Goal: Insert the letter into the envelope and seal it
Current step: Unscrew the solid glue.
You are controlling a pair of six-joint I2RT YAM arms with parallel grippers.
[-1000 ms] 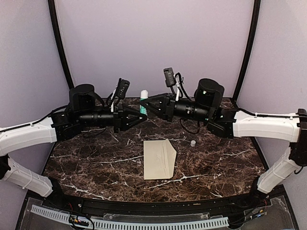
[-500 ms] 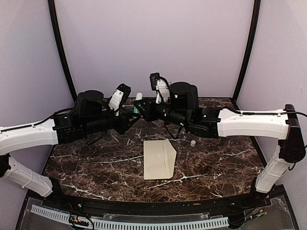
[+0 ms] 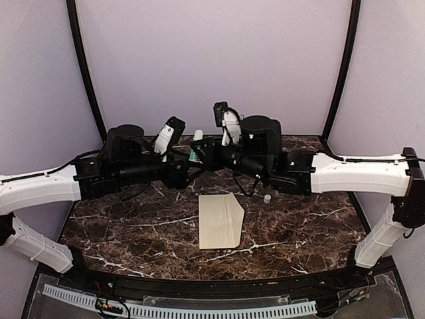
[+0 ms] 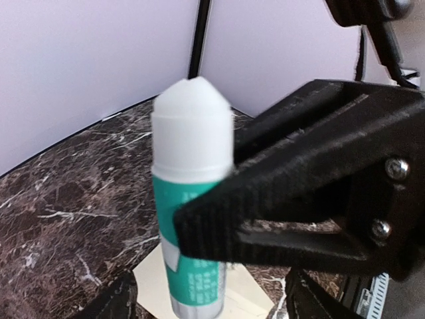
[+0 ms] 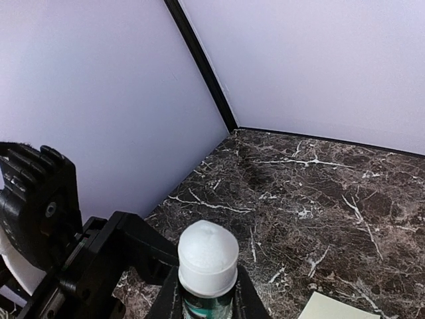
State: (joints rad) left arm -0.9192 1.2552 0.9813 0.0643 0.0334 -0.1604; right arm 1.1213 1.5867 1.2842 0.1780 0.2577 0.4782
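Lilac backdrop walls (image 3: 212,60); dark marble desk (image 3: 133,226) w/ white veining.

- Left arm (image 3: 40,186): white forearm reached in from the left edge, roughly level, black wrist held above the far-centre desk. Left gripper (image 4: 212,300) pointed right. Its fingers (image 4: 119,300) were spread wide, either side of the glue stick, not touching it.
- Right arm (image 3: 358,174): mirror pose, forearm level from the right edge, wrist meeting the left one nose to nose. Right gripper (image 5: 209,307) was clamped on the glue stick's body.
- Glue stick (image 4: 192,199): upright, white domed top, teal label, held in the air btwn the two wrists.
- Envelope (image 3: 219,221): cream, flat on the desk near centre, below and nearer than the grippers, apart from both. Triangular flap pointed right.
- Small white cap (image 3: 267,198): on the desk, right of the envelope's far corner, not touching it.
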